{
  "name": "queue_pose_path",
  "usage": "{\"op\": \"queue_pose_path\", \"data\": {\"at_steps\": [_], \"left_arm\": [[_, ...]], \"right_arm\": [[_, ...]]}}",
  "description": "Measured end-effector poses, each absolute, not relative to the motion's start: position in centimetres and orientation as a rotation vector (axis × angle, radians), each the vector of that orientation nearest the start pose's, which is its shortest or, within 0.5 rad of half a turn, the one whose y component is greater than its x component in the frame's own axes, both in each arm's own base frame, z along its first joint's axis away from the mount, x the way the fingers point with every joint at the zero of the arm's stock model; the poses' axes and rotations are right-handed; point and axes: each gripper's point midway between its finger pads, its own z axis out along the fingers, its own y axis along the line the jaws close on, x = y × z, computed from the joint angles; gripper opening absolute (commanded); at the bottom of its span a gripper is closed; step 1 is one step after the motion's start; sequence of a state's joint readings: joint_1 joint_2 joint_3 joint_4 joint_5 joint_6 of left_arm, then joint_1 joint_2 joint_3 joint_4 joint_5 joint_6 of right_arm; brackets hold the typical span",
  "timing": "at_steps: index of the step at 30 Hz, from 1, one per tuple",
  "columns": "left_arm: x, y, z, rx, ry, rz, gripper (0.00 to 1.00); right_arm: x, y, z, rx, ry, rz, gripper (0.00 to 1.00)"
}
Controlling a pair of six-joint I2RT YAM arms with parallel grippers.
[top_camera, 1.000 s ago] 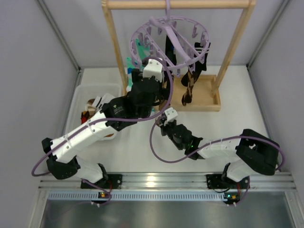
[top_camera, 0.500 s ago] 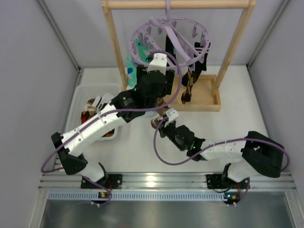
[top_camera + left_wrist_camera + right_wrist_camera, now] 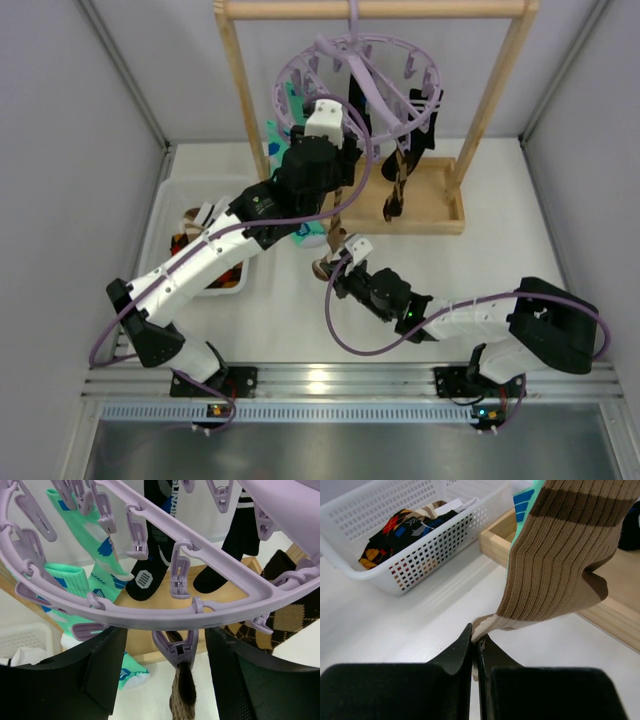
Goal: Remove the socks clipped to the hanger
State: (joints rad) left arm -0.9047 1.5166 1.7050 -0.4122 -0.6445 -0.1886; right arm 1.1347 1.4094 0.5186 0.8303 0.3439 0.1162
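The lilac hanger (image 3: 362, 85) hangs from the wooden frame. A brown ribbed sock (image 3: 337, 218) hangs from one of its clips (image 3: 176, 649). My left gripper (image 3: 175, 677) is open, with one finger on each side of that clip and not touching it; in the top view it (image 3: 340, 152) sits just under the ring. My right gripper (image 3: 476, 639) is shut on the sock's pale toe (image 3: 492, 622), low over the table (image 3: 330, 265). Mint-green socks (image 3: 75, 580), black socks (image 3: 155, 555) and a diamond-patterned sock (image 3: 295, 615) stay clipped.
A white basket (image 3: 185, 205) at the left holds red-orange-black patterned socks (image 3: 395, 535). The light wooden frame (image 3: 236, 95) has a tray base (image 3: 435, 205) under the hanger. Grey walls close in both sides.
My left gripper shifted level under the ring, around the clip. My right gripper moved slightly nearer and left, still holding the sock's toe.
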Motion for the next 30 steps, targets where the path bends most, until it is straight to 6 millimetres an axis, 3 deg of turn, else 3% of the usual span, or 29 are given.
{"op": "queue_pose_path", "data": {"at_steps": [5,6,9,16,19,24,29,30], "left_arm": [[35.0,-29.0,39.7,0.178,1.733,-0.253,0.52],[35.0,-29.0,39.8,0.178,1.731,-0.256,0.42],[34.9,-29.2,39.8,0.178,1.728,-0.269,0.27],[35.1,-29.5,39.8,0.177,1.723,-0.276,0.13],[35.2,-29.6,39.5,0.177,1.725,-0.274,0.21],[35.1,-29.7,39.0,0.175,1.732,-0.282,0.57],[34.0,-28.5,37.3,0.173,1.762,-0.291,0.74],[33.4,-27.8,37.0,0.173,1.765,-0.291,0.83]], "right_arm": [[22.3,35.6,16.4,-0.579,1.571,0.684,0.00],[22.2,35.7,16.4,-0.582,1.572,0.685,0.00],[21.9,35.9,16.2,-0.591,1.574,0.689,0.00],[21.8,35.9,16.2,-0.592,1.573,0.691,0.00],[21.7,35.9,16.1,-0.584,1.572,0.701,0.00],[21.3,35.1,15.5,-0.586,1.591,0.697,0.00],[21.0,34.0,17.9,-0.547,1.560,0.715,0.00],[21.0,33.8,18.6,-0.536,1.551,0.720,0.00]]}}
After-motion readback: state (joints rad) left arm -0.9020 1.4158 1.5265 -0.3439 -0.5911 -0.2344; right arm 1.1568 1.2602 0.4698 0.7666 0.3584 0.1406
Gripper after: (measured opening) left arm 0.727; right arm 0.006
